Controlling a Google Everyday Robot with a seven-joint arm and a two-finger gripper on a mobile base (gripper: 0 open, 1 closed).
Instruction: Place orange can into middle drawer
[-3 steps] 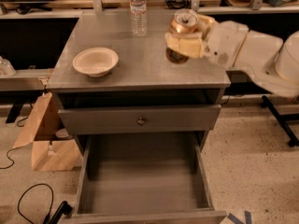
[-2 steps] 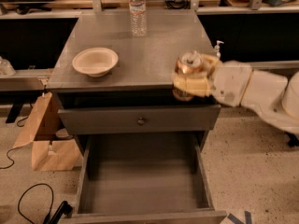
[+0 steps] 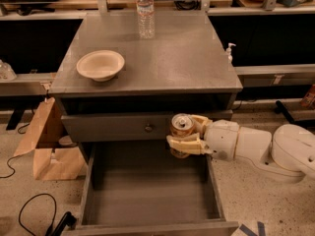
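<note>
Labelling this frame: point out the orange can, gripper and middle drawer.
orange can [image 3: 182, 122]: camera view, silver top.
gripper [image 3: 180, 134]: camera view, between fingertips, by the drawer's back right.
middle drawer [image 3: 147, 188]: camera view, bare floor.

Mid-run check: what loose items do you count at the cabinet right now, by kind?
Cans: 1, the orange can, clamped in the gripper above the open middle drawer.
Bottles: 1, the water bottle, upright at the back of the cabinet top.
Bowls: 1, the bowl, on the top's left side.
Total: 3
</note>
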